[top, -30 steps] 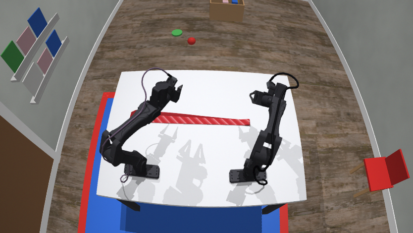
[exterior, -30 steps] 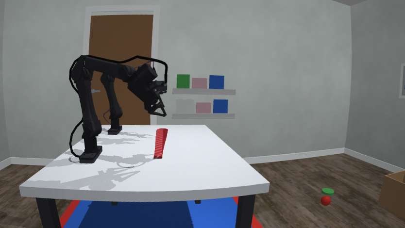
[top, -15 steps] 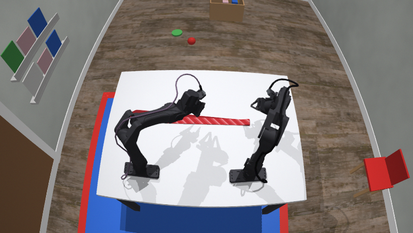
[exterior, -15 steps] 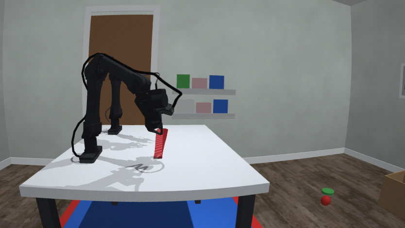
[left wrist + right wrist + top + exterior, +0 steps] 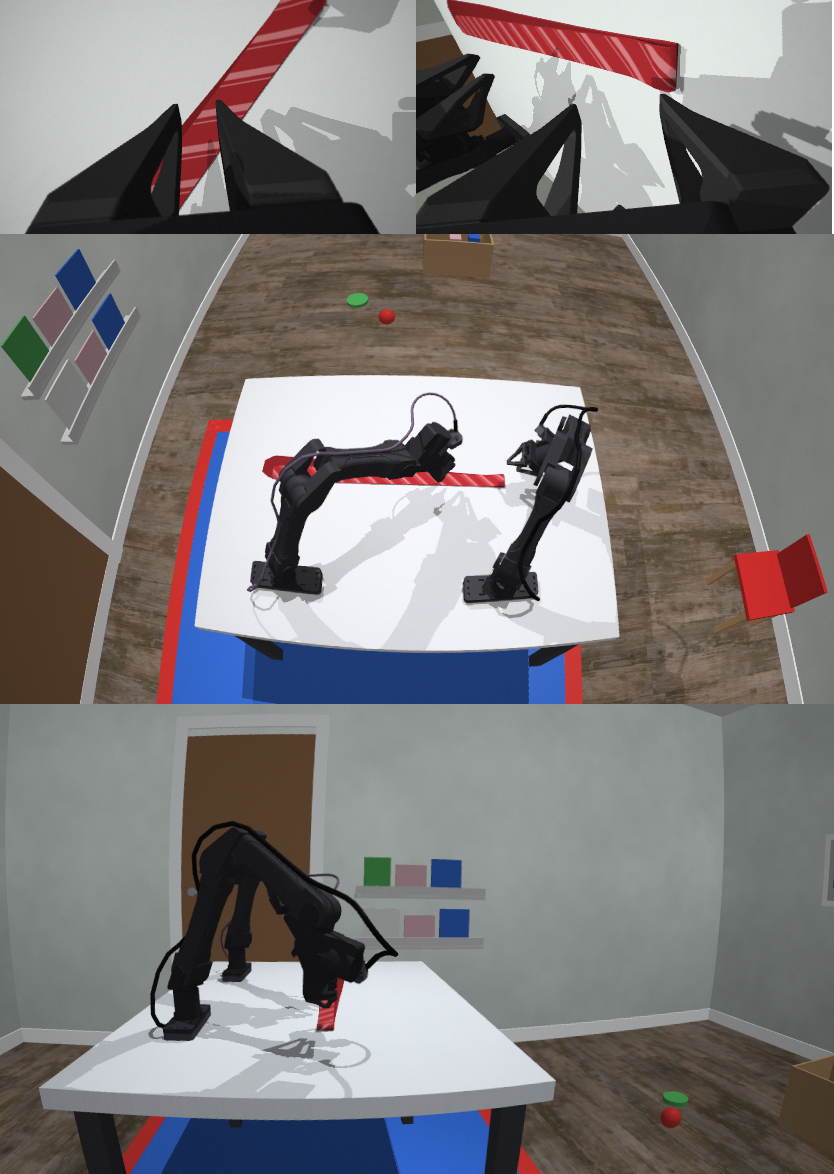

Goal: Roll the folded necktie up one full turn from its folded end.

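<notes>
Part of the red necktie (image 5: 475,479) hidden beneath 1 black arm (image 5: 367,460), top view.

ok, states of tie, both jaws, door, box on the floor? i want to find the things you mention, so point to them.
Tie (image 5: 475,479) (image 5: 326,1016) (image 5: 252,60) (image 5: 616,52): unrolled, on the table
Left jaws (image 5: 444,476): partly open, nothing between them
Right jaws (image 5: 509,464): half open, nothing between them
Door (image 5: 250,791): shut
Box (image 5: 458,258) (image 5: 808,1106): open-topped, toys inside
</notes>
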You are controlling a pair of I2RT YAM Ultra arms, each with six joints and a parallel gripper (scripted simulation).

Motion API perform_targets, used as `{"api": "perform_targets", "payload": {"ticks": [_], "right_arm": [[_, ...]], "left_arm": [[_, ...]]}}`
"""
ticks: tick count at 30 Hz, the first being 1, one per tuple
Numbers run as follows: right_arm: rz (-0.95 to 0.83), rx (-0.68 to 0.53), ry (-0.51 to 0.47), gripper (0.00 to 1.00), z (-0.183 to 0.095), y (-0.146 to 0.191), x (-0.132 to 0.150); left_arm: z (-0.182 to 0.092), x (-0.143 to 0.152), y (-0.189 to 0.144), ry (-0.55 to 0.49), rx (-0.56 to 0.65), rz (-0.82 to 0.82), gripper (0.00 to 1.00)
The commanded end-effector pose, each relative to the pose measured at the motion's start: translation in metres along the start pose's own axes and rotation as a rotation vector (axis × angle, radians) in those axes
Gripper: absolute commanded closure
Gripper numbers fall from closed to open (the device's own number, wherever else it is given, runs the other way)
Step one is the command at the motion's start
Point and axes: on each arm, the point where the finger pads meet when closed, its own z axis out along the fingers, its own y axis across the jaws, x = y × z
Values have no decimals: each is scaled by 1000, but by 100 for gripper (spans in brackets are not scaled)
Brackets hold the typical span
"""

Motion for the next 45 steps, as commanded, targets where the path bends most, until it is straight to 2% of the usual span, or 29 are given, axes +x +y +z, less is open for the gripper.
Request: {"api": "perform_targets", "payload": {"ticks": [1,8,15,45], "right_arm": [[-24,-20,27,50,-8,6,0],[9,-48,96,53,1,-7,3],[21,-58,121,54,4,-12,5],[6,-56,101,54,-1,-12,-1]], "left_arm": [[3,-14,-13,14,45,2,78],[34,-15,-39,66,106,32,87],[45,-15,-48,85,129,43,96],[57,-14,-55,85,135,50,96]]}}
